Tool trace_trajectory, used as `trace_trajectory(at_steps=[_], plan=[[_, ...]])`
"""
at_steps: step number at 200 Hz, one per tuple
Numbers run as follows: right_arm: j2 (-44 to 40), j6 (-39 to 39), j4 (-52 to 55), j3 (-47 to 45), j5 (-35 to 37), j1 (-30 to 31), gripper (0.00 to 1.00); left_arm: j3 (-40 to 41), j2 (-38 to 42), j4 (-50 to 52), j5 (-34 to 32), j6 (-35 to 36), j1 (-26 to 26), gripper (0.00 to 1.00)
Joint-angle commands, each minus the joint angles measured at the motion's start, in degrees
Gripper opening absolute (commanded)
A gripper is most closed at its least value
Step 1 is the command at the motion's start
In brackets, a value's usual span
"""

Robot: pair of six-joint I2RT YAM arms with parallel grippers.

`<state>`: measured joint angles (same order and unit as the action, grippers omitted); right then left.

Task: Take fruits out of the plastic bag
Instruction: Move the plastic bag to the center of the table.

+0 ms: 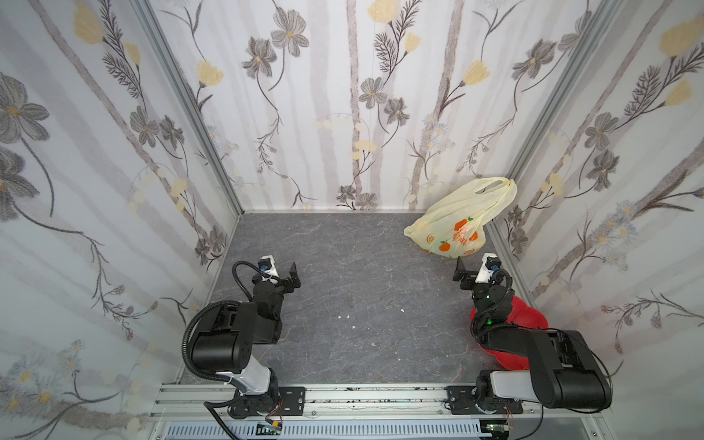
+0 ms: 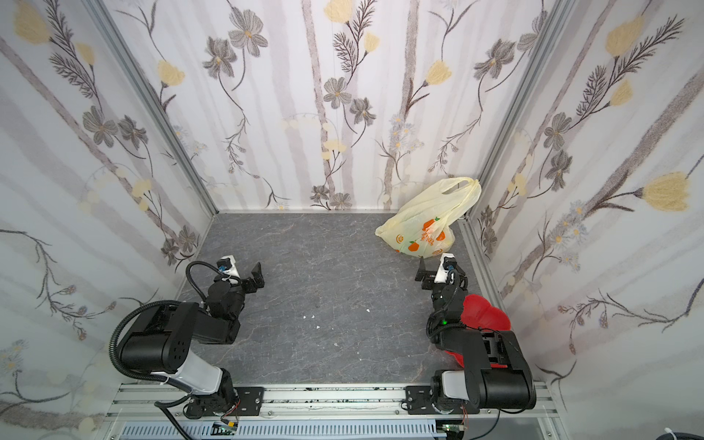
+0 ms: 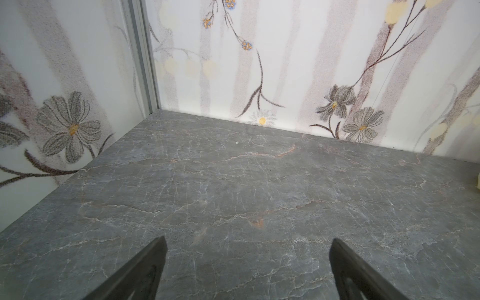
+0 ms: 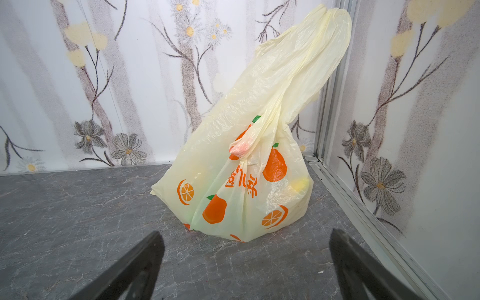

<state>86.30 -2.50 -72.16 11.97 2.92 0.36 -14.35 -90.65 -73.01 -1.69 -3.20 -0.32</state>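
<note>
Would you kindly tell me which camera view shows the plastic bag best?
The right wrist view: the plastic bag fills the frame up close, orange prints and handles plain. Both top views show the plastic bag small, in the far right corner. The left wrist view catches only what seems a pale sliver at its edge.

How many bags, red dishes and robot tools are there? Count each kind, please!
Plastic bag: 1
Red dish: 1
Tools: 2, left tool and right tool, both open
Total: 4
Fruits show only faintly through the bag: cannot count.
</note>
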Motion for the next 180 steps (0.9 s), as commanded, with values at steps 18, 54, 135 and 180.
trace_trajectory(at_steps=[18, 54, 135, 180], plan=[[0.18, 0.28, -1.54, 0.15, -0.74, -0.01, 1.0, -0.05, -0.01, -2.09, 0.33, -0.13, 0.05, 1.0], [0.09, 0.37, -1.59, 0.23, -0.64, 0.01, 1.0, -0.06, -0.05, -2.06, 0.2, -0.12, 0.05, 1.0], [-9.01, 2.11, 5.64, -0.03, -0.6, 1.23, 1.0, 4.85, 14.37, -0.41, -8.43, 2.4, -4.09, 1.0], [-22.15, 1.15, 23.76, 6.39, -2.03, 4.72, 1.0, 4.75, 32.42, 5.2, -9.61, -9.21, -7.51, 1.0]])
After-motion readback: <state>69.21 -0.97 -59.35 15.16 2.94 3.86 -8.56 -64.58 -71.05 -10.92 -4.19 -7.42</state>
